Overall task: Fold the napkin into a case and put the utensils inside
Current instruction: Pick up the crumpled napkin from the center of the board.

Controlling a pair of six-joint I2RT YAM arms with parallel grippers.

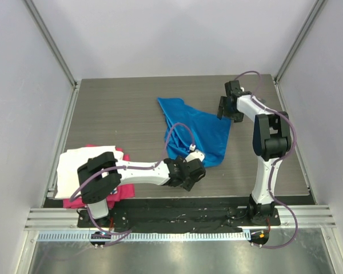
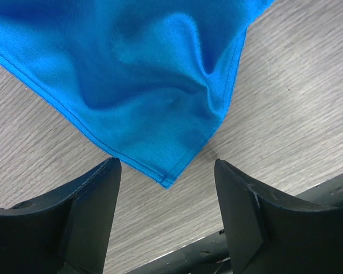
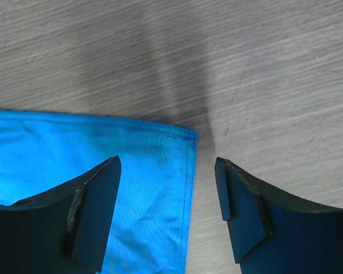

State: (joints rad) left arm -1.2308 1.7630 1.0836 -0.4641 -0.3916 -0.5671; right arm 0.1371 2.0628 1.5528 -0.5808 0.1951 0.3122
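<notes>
The blue napkin (image 1: pixel 194 132) lies rumpled and unfolded in the middle of the table. My left gripper (image 1: pixel 195 176) hangs open just off its near corner; in the left wrist view that corner (image 2: pixel 167 181) points into the gap between my fingers (image 2: pixel 97 194), untouched. My right gripper (image 1: pixel 228 107) stands open over the napkin's far right corner; in the right wrist view the hemmed corner (image 3: pixel 186 140) lies below and between the fingers (image 3: pixel 100 188), one finger above cloth and one above bare table. The utensils are out of view.
A white cloth (image 1: pixel 83 162) lies on a pink cloth (image 1: pixel 120 191) at the near left, under the left arm's elbow. A black rail (image 2: pixel 257 228) borders the table's near edge. Grey walls stand on three sides.
</notes>
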